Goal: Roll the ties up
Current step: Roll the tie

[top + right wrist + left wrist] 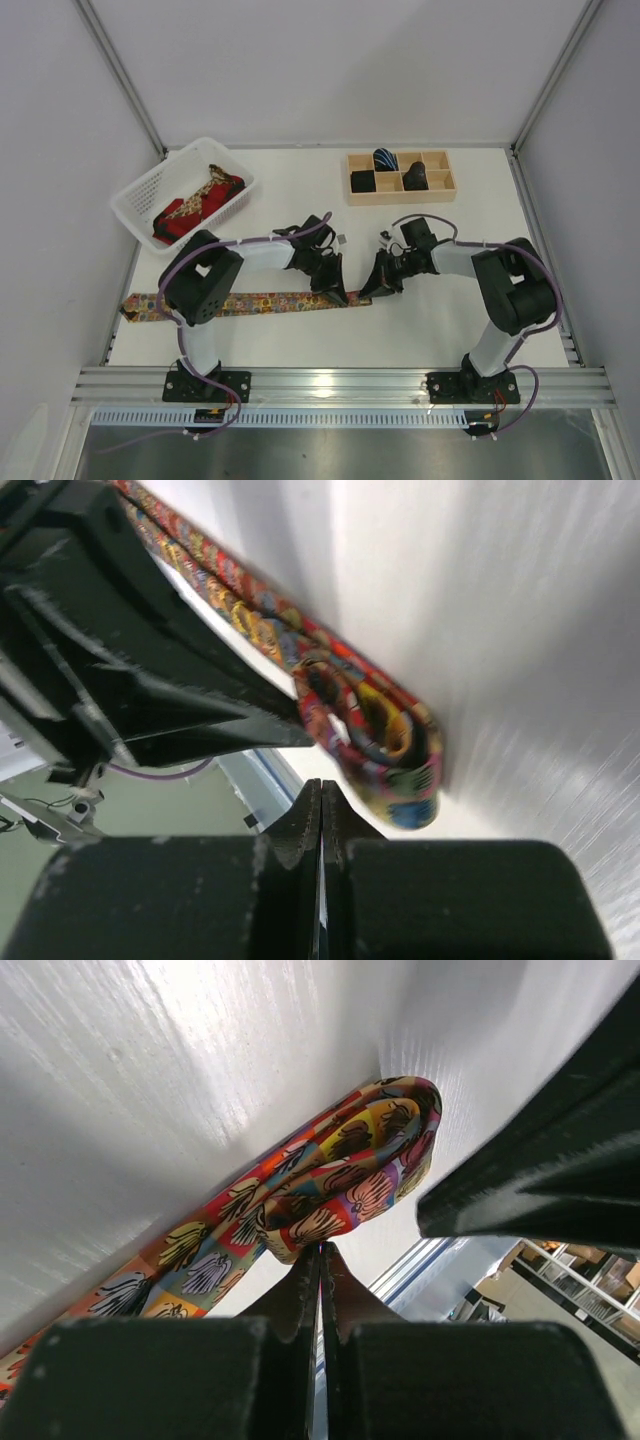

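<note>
Near edge of worktop (420, 335), left to centre: multicoloured floral fabric necktie (260, 300) lies flat, its centre end coiled into a small roll. Left hand (320, 1255) fingers pressed together, tips at the roll. Right hand (321, 790) also together, just beside it. Far-left corner: white plastic basket (130, 195) with red and gold ties (195, 210). Far edge: wooden compartment tray (400, 199) holding rolled ties (386, 158).

Top view high above the table (300, 200), wrist views low, close, sharing the curled tie (340, 1180)

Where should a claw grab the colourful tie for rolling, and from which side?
Take the started coil at the right end of the tie, from above, pinching across its width. It stands raised off the table, while the remaining length lies flat leftward.
</note>
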### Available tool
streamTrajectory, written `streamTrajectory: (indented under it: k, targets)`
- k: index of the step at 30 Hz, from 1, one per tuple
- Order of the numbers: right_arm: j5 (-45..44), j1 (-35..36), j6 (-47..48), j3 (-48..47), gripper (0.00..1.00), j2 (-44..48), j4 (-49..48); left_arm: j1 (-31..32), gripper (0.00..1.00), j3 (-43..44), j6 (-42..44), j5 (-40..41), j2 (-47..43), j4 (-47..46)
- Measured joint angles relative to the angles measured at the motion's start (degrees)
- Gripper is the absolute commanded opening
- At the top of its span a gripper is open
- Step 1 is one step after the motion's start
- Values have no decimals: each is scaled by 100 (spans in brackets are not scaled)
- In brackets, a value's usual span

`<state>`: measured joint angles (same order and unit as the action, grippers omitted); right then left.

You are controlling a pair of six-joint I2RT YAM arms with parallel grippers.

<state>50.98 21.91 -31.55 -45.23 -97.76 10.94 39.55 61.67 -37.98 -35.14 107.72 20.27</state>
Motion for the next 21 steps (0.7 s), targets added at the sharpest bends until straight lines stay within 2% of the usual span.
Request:
streamTrajectory:
  k: [9,11,12,13,16,21]
  targets:
    - [92,-37,-15,0,0,-791,-369,-107,3,37,46,-9,216,9]
    - [76,-37,28,-17,6,-765,-317,-118,3,50,50,-31,243,13]
    - [46,-42,48,-33,12,-741,-269,-122,2,61,55,-46,254,22]
    - [2,-50,74,-35,22,-684,-201,-127,2,66,59,-57,260,22]
    - [-109,-140,181,-35,30,-356,83,-151,2,68,85,-98,273,22]
    - [-284,-393,428,-79,36,94,509,-199,2,70,98,-155,297,20]
